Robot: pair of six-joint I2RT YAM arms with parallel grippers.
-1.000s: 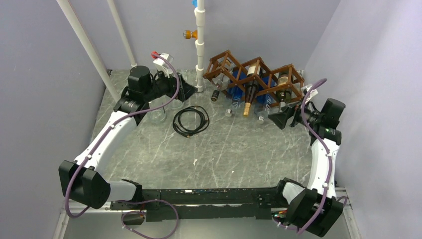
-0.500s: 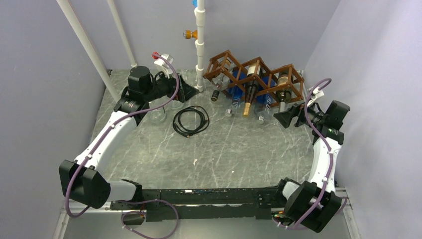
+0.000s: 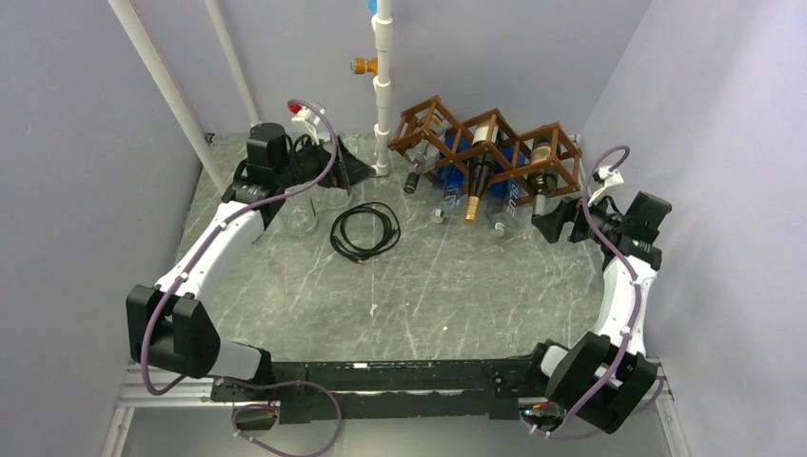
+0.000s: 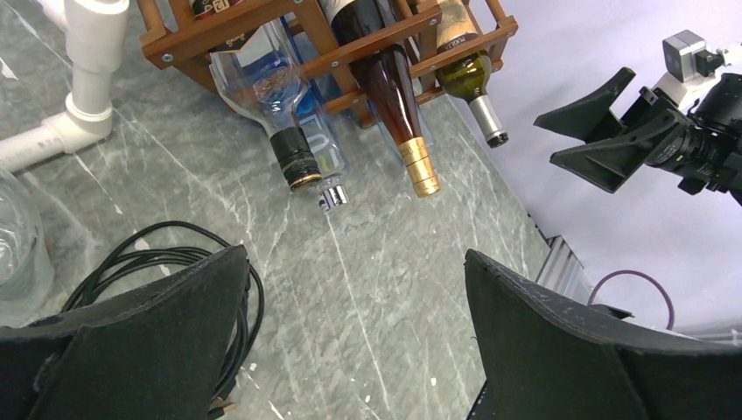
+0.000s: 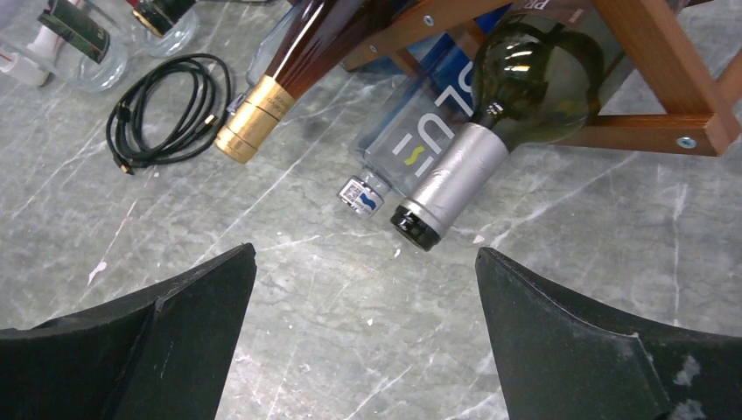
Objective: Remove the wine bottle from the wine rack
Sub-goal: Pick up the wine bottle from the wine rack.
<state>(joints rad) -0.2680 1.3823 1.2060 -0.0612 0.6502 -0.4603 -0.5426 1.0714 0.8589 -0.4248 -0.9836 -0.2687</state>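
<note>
The brown wooden wine rack (image 3: 495, 145) stands at the back right and holds several bottles, necks pointing at me. A dark wine bottle with a gold cap (image 3: 474, 190) lies in the middle. At the right end lies a green wine bottle with a silver foil neck (image 3: 541, 183) (image 5: 490, 131). My right gripper (image 3: 539, 224) (image 5: 365, 252) is open, just in front of and below the green bottle's mouth, touching nothing. My left gripper (image 3: 369, 171) (image 4: 354, 254) is open over the table, left of the rack, with the gold cap (image 4: 418, 166) ahead of it.
A clear bottle with a black cap (image 4: 280, 105) and clear blue-labelled bottles (image 5: 411, 149) lie low in the rack. A coiled black cable (image 3: 364, 230) lies on the marble table. A white pipe (image 3: 383, 95) rises beside the rack. Glass jars (image 3: 303, 221) stand under the left arm.
My right arm has shifted slightly rightward, its gripper staying near the green bottle's mouth. The left arm's elbow has drawn in, its gripper barely shifting.
</note>
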